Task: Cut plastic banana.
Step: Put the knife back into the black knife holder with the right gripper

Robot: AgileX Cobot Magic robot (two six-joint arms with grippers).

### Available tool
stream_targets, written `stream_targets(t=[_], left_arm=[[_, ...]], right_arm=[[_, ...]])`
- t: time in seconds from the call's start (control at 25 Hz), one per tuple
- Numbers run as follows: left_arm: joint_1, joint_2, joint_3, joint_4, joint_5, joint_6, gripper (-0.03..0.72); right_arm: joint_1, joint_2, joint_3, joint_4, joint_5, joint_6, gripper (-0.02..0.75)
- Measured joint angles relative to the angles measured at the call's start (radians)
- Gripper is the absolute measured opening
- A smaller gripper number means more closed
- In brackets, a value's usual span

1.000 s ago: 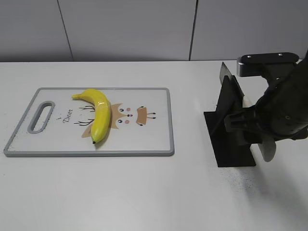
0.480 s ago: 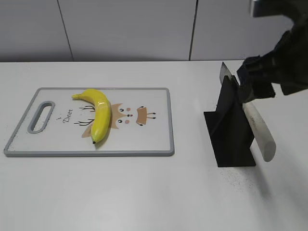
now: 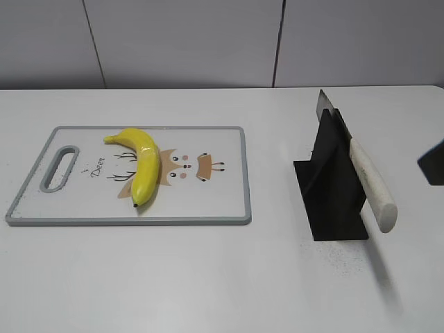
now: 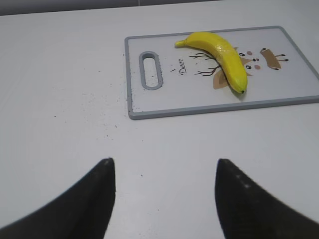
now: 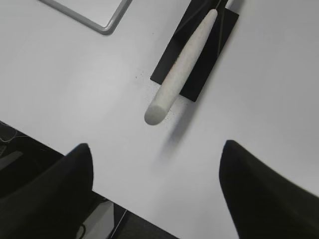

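Observation:
The plastic banana (image 3: 142, 163) is glossy yellow and lies whole on a white cutting board (image 3: 215, 198) with a grey rim and a deer drawing. It also shows in the left wrist view (image 4: 224, 55). A knife with a white handle (image 3: 371, 184) rests in a black stand (image 3: 333, 205). My left gripper (image 4: 164, 162) is open and empty over bare table, well short of the board (image 4: 199, 97). My right gripper (image 5: 155, 149) is open and empty, high above the table and back from the knife handle (image 5: 182, 69). Only a dark piece of the right arm (image 3: 433, 163) shows in the exterior view.
The white table (image 3: 208, 277) carries only the board at the left and the knife stand (image 5: 209, 55) at the right. The table's front edge (image 5: 75, 164) shows in the right wrist view, with dark floor below. A grey wall stands behind.
My right arm has lifted away from the knife stand and gone off to the right edge of the exterior view. The knife stays in its stand. The banana has not moved.

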Motion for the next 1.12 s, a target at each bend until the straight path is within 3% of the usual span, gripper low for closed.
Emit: stream_targets(t=[0.68,1.12], left_arm=[[0.000,0.000,0.000,0.000,0.000,0.000,0.592],[0.000,0.000,0.000,0.000,-0.001,0.000,0.590]], right_arm=[[0.000,-0.653,0.435,-0.018,-0.023,-0.096,0.593],[0.000,-0.921,0.466,-0.018,-0.025,-0.097,0.593]])
